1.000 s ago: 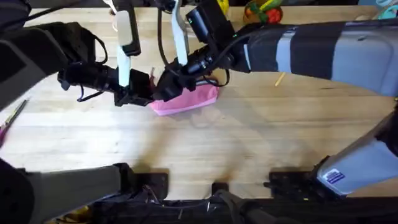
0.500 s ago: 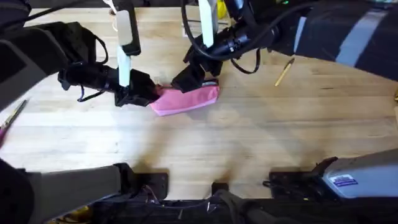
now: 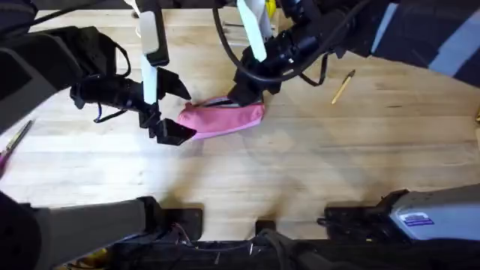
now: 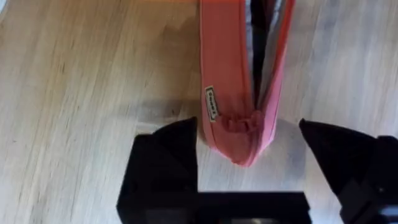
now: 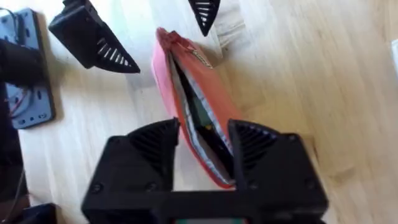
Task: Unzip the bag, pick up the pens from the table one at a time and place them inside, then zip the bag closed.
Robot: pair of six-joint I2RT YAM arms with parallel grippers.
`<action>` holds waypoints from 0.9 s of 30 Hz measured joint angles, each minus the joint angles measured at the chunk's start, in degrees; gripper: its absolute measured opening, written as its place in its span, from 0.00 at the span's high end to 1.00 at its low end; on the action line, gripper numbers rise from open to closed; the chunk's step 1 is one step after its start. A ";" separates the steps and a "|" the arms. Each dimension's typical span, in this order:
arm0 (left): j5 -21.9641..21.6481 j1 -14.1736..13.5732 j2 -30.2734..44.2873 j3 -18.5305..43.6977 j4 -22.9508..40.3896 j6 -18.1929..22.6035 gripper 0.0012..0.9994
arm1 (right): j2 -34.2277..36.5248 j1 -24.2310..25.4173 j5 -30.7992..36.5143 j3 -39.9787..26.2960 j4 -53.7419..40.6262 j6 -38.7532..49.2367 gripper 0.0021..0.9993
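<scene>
Left hand (image 3: pixel 169 109) gapes wide around the 9 o'clock end of the pink fabric pouch (image 3: pixel 223 118), right hand (image 3: pixel 247 94) narrowly straddling its 3 o'clock end.

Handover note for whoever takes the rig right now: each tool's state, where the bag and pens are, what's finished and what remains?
Left tool: open, its fingers either side of the pink bag's end, not clamping it.
Right tool: fingers apart, over the bag's other end.
Bag: lying on the table, zipper open, something dark inside that I can't identify.
Pens: one tan pen on the table to the right of the bag; another thin stick near the table's left edge.
Done: unzipping.
Left: pick up the loose pens one at a time, place them inside, zip closed.
</scene>
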State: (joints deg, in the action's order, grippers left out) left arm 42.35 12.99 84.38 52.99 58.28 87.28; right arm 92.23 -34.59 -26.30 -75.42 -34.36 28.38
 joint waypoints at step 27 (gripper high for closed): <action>-4.50 10.97 -8.22 10.93 16.26 0.00 0.02 | 8.41 -4.85 2.95 -2.05 -0.42 18.38 0.97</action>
State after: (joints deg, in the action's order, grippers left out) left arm 37.85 23.97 76.16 63.92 74.54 87.29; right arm 100.63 -39.44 -23.35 -77.47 -34.79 46.76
